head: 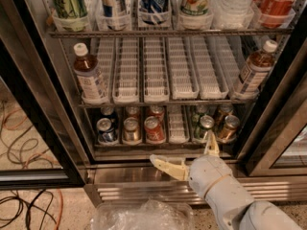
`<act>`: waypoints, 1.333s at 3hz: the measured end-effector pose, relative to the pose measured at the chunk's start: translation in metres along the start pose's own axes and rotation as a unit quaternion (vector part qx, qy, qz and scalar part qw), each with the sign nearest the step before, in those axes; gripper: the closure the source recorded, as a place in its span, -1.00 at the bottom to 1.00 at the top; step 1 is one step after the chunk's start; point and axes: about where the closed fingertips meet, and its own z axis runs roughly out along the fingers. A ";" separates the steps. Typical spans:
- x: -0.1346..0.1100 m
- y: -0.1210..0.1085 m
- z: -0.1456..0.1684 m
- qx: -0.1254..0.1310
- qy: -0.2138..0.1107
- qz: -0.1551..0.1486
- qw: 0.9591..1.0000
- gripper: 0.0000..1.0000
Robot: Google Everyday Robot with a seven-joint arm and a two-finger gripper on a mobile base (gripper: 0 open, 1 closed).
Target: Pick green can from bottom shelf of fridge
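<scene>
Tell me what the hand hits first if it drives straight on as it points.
Probably the front edge of the bottom shelf, at the empty white lane tray between the red can and the green can. The hand is open, just below it; depth is unclear.
</scene>
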 end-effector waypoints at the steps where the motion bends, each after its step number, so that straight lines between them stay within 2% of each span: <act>1: 0.000 0.003 0.003 0.004 -0.019 -0.003 1.000 -1.00; 2: -0.013 0.037 0.018 -0.004 -0.071 -0.052 0.996 -1.00; 3: -0.001 0.038 0.031 0.039 -0.108 -0.079 0.990 -1.00; 4: 0.007 0.014 0.029 0.083 -0.121 -0.068 0.987 -1.00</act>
